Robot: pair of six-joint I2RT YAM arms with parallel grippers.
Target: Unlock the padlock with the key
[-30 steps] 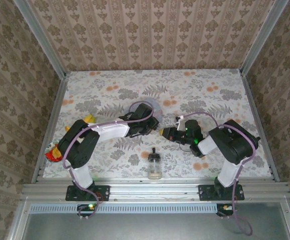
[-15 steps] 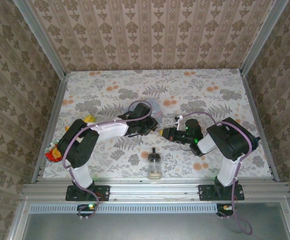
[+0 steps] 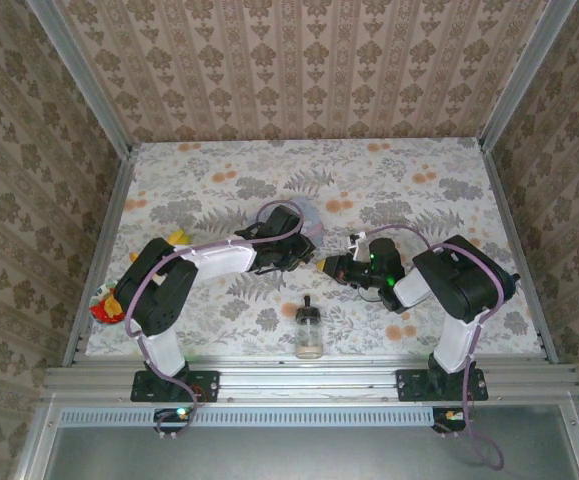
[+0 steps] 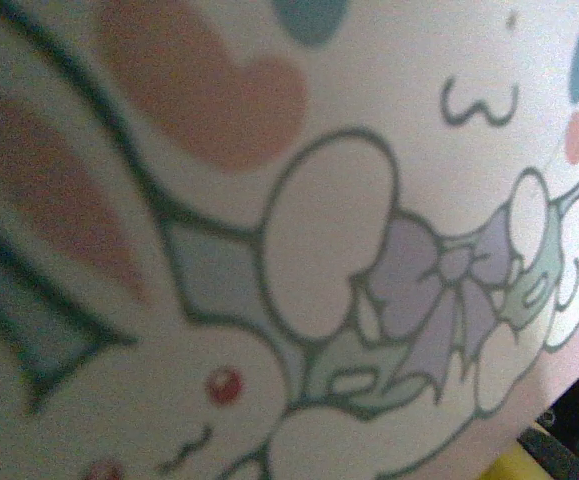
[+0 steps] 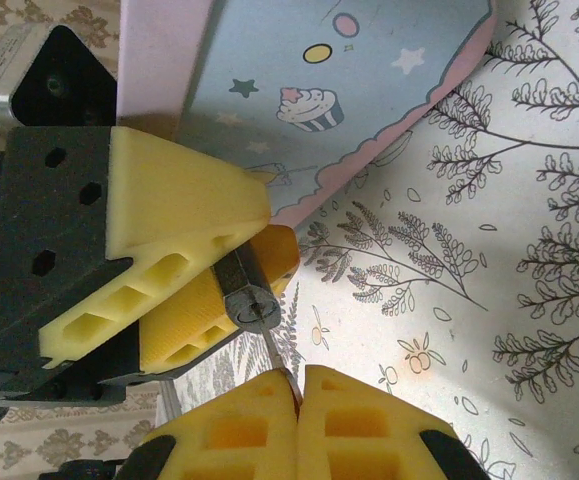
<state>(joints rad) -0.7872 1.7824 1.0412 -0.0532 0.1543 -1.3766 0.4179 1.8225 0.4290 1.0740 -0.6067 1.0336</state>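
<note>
In the right wrist view, the small dark padlock (image 5: 241, 290) is clamped between the yellow fingers (image 5: 179, 200) of my left gripper (image 5: 261, 242), with its keyhole end facing my right gripper. My right gripper (image 5: 299, 385) is shut on the thin metal key (image 5: 277, 350). The key's blade reaches up to the keyhole and its tip sits in the slot. In the top view the two grippers meet tip to tip near the table's middle, left gripper (image 3: 304, 257) and right gripper (image 3: 325, 267). The padlock's shackle is hidden by the fingers.
A pale blue tin with cartoon prints (image 5: 349, 90) lies just behind the left gripper, and its bunny lid (image 4: 269, 200) is pressed close to the left wrist camera. A small glass bottle with a black cap (image 3: 309, 330) stands near the front edge. Colourful toys (image 3: 106, 300) lie at the left rim.
My right gripper has stayed nearly still, close to the padlock in the left gripper. The left arm has hardly moved.
</note>
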